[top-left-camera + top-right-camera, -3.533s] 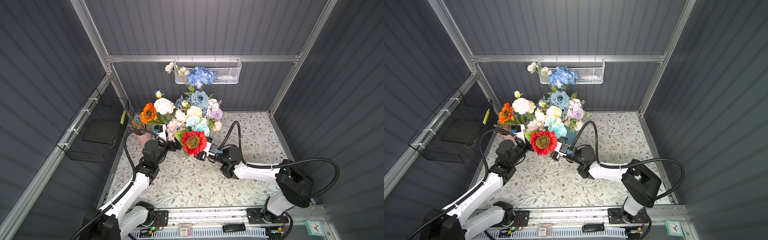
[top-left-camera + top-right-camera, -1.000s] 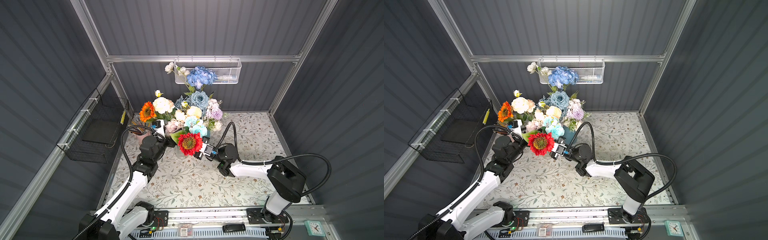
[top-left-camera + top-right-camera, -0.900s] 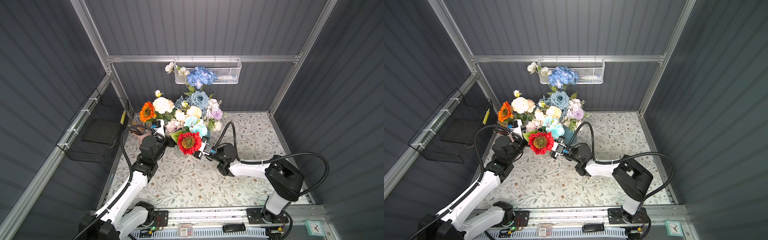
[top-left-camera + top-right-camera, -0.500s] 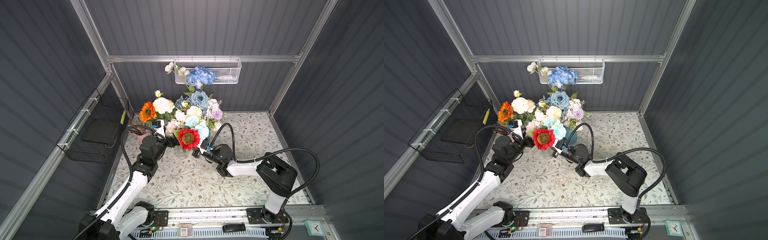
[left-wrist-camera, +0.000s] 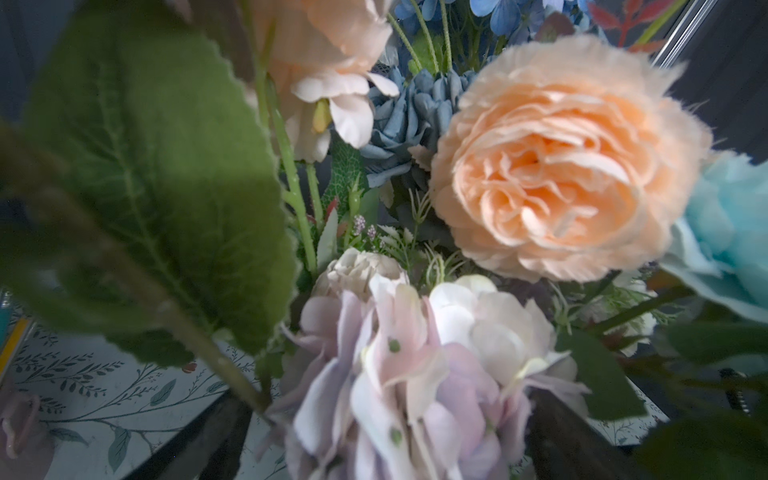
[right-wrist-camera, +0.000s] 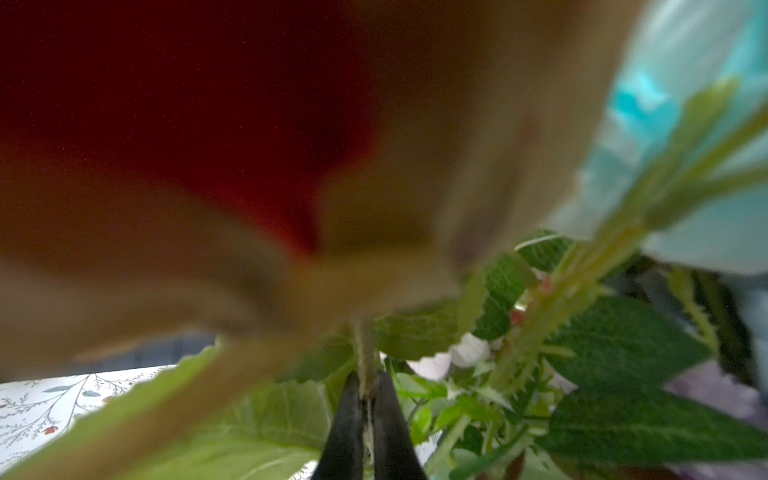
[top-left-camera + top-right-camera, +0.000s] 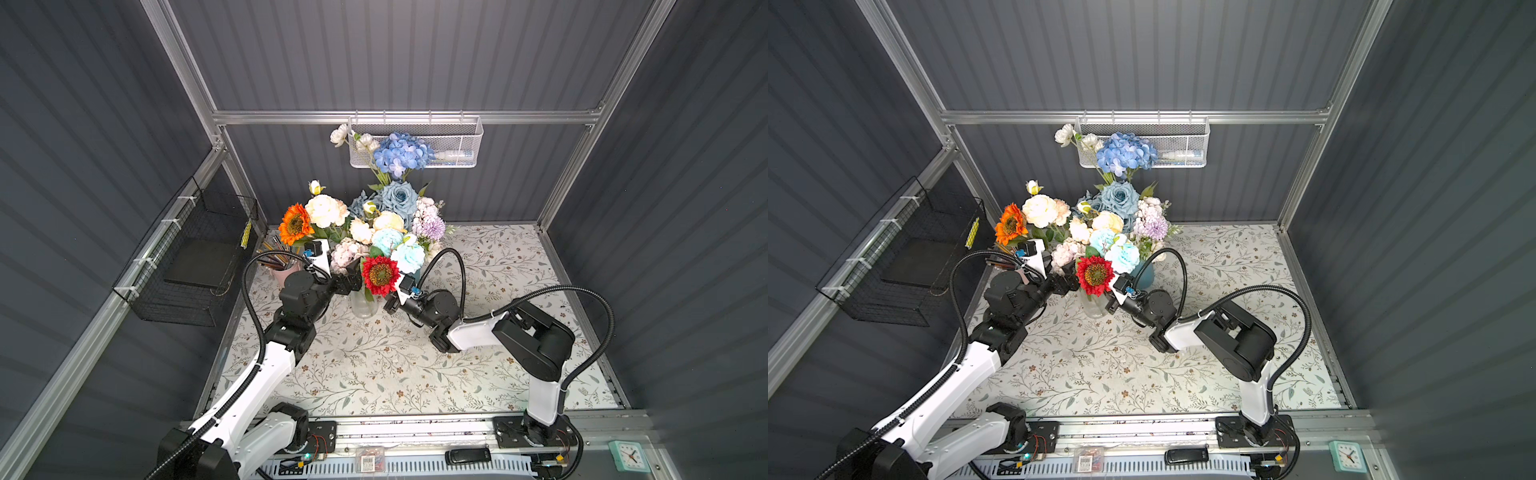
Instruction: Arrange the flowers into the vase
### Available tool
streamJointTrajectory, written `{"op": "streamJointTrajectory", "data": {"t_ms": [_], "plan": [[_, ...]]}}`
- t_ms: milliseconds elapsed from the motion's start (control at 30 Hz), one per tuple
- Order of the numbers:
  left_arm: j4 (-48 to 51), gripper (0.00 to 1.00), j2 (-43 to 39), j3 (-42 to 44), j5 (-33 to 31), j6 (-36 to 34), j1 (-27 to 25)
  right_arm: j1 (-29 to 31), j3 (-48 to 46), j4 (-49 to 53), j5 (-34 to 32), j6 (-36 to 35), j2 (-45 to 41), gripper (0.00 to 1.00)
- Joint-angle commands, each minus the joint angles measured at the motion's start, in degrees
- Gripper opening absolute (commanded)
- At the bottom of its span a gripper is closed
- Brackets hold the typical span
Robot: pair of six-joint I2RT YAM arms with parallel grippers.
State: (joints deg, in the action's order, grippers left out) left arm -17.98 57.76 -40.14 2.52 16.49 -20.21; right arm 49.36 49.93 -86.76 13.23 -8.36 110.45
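right pincer (image 6: 368, 395): we see its two black jaws pressed together on the thin green stem (image 6: 365, 361) of the red sunflower (image 7: 379, 275); it grips that stem and nothing else.
left pincer (image 7: 352, 277): we see it spread wide and holding nothing; a lilac-pink bloom (image 5: 399, 374) lies between its dark fingers (image 5: 208, 436), and we cannot tell whether they touch it.
red sunflower: in both top views its head sits just above and ahead of the right pincer, and just beside the tips of the left pincer.
glass vase (image 7: 363, 305): it stands on the desk (image 7: 415, 365) between the two pincers and lower than both; the sunflower's stem runs down from the right pincer's grip to its mouth, but we cannot tell how deep the stem goes.
bouquet (image 7: 386, 232): cream, aqua, lilac, dusty-blue and orange blooms mass just beyond both pincers, rising well above them.
peach bloom (image 5: 557, 166): it is straight ahead of the left pincer, past the lilac-pink bloom.
aqua bloom (image 7: 1123, 257): it is just past the right pincer, behind the red sunflower.
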Motion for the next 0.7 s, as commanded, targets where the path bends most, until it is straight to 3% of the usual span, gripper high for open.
{"op": "streamJointTrajectory", "data": {"t_ms": [0,500,667], "plan": [[-0.47,1.00,-0.11,-1.70,0.02,0.11,0.04,-0.18,-0.23,4.88,-1.09,2.94,1.91,0.00],[-0.58,1.00,-0.90,-1.08,0.74,1.27,0.04,-0.23,-0.98,17.41,-1.63,4.76,1.16,0.01],[-0.10,1.00,-1.72,-1.42,1.14,2.07,-0.01,-0.23,-3.09,21.59,-0.85,4.93,-2.31,0.20]]}}
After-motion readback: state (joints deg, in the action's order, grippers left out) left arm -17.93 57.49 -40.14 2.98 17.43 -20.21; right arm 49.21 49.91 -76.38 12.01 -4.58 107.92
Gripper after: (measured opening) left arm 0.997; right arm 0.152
